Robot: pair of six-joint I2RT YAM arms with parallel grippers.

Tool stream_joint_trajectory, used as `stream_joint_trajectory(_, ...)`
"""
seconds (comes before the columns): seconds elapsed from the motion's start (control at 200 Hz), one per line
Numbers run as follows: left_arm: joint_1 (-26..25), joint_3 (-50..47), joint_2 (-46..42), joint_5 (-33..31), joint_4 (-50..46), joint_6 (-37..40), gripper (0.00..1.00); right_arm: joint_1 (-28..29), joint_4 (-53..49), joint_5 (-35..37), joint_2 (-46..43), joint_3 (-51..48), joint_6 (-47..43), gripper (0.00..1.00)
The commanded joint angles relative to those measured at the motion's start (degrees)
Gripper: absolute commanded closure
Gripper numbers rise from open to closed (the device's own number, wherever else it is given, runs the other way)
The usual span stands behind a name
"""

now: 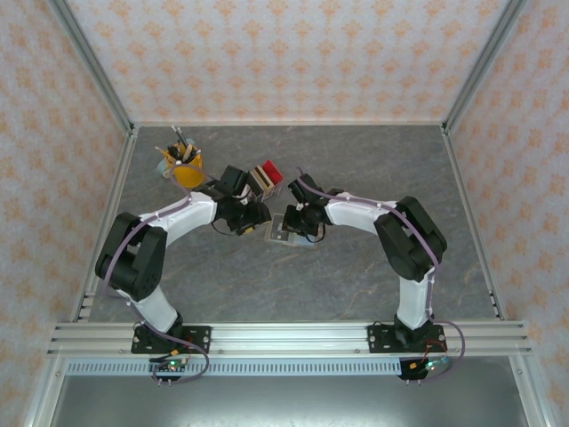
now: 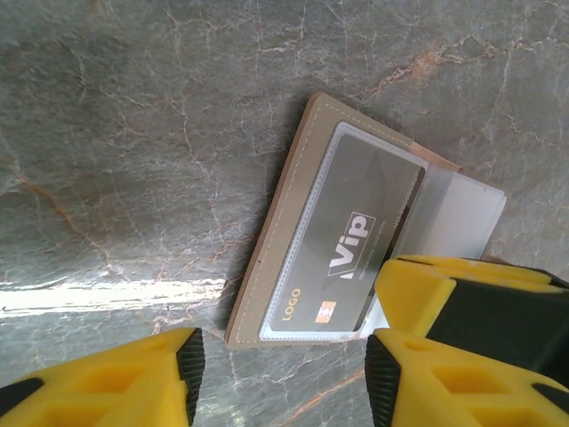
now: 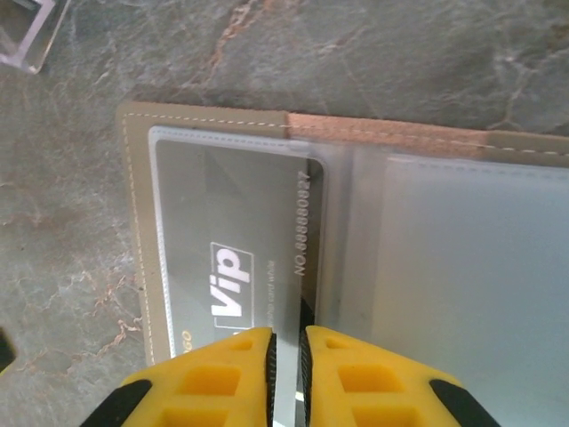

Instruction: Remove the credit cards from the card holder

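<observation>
Grey veined counter [image 1: 356,285], overhead view: both arms reach inward and meet over the wallet [image 1: 284,237], which lies flat near the middle of the counter. The left hand [image 1: 252,216] is at the wallet's left side and the right hand [image 1: 305,221] is above its right part. A yellow cup [image 1: 182,166] of pens stands behind the left arm. A small clear rack [image 1: 265,177] with brown and red slabs stands just behind the wallet, apart from it.

Left wrist view: the wallet [image 2: 271,258] lies open, with a tan stitched border around a clear sleeve. A grey card [image 2: 356,240] marked "Vip" and "LOGO" sits inside that sleeve. The left hand [image 2: 280,382] hangs above the counter with its yellow fingers [image 2: 116,382] set well apart. They grip nothing, and the wallet's near corner lies between them. The right hand [image 2: 396,289] comes in from the right, its tip at the card's end.

Right wrist view: the wallet [image 3: 133,222] shows its tan edge and a brown strip along the top. The grey card [image 3: 231,249] fills the left sleeve, and the right sleeve [image 3: 462,267] is pale and blank. The right hand [image 3: 286,356] is pinched almost closed, with a narrow gap between the fingers. That gap lines up with the card's end edge at the fold. Whether sleeve film or anything else is pinched there cannot be told.
</observation>
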Motion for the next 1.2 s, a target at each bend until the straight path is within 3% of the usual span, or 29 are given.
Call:
stream_joint_trajectory(0.0, -0.6, 1.9, 1.4, 1.3, 1.4, 0.2, 0.51, -0.2, 0.2, -1.6, 0.5, -0.6, -2.5, 0.82)
stream_joint_trajectory(0.47, -2.7, 8.7, 9.1, 0.0, -0.9, 2.2, 0.74, -1.3, 2.8, 0.0, -1.7, -3.5, 0.4, 0.82)
stream_joint_trajectory(1.196, -2.8, 8.6, 16.4, -5.0, -5.1, 2.2, 0.89, -3.0, 11.1, -5.2, -1.7, -7.4, 3.9, 0.82)
